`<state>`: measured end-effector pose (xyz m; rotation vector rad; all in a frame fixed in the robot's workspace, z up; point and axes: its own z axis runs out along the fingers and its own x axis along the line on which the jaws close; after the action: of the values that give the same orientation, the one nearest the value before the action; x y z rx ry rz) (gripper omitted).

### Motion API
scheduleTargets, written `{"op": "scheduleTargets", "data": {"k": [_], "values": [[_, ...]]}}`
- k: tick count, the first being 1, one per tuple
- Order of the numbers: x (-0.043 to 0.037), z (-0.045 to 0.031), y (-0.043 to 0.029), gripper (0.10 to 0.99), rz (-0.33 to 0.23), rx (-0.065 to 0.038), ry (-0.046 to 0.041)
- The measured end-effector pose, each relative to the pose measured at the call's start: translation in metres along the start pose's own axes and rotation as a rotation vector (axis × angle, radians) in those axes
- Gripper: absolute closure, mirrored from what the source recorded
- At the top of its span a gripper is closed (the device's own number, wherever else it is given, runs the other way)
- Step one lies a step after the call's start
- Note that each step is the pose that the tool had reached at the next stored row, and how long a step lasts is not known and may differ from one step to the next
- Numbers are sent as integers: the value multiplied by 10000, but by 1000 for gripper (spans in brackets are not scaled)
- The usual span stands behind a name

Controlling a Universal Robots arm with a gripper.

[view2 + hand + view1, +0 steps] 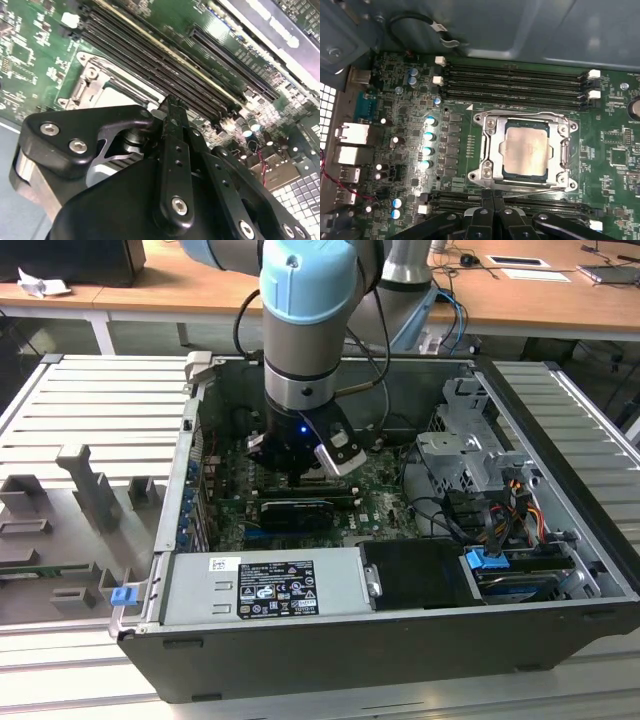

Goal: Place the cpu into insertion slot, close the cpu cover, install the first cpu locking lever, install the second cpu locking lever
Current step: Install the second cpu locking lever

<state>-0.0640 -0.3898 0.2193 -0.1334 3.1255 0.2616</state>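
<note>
The cpu (526, 151) lies flat in the insertion slot (568, 131) in the middle of the green motherboard. The silvery cpu cover (491, 150) is down around it, its open centre showing the chip. A thin wire locking lever (540, 190) runs along the socket edge nearest my gripper. My gripper (492, 194) is shut, its two black fingertips pressed together right at that edge, by the lever's end. In the second wrist view my gripper (172, 112) sits just over a corner of the socket's metal frame (92, 82). In the exterior view my gripper (300, 472) is low inside the computer case.
Long black memory slots (515, 82) flank the socket on both sides (460, 200). The case wall (190, 455), a drive cage (470, 450) with cable bundles, and the power supply (265, 585) hem in the board. A black expansion card (295, 510) lies close to the arm.
</note>
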Motion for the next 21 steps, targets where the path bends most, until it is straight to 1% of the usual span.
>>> {"op": "scheduleTargets", "data": {"k": [1,4,5,9,11,15,17,19,21], "values": [[18,8,-2,980,-3,-15,0],[109,33,1,980,-9,-47,-11],[124,42,1,980,-8,-61,-16],[129,89,-7,980,-12,-90,-18],[130,125,-13,980,-10,-120,-21],[130,145,-16,980,-11,-243,-33],[131,164,-20,980,-11,-336,-39],[131,170,-21,980,-10,-392,-43],[130,183,-22,980,-12,-473,-52]]}}
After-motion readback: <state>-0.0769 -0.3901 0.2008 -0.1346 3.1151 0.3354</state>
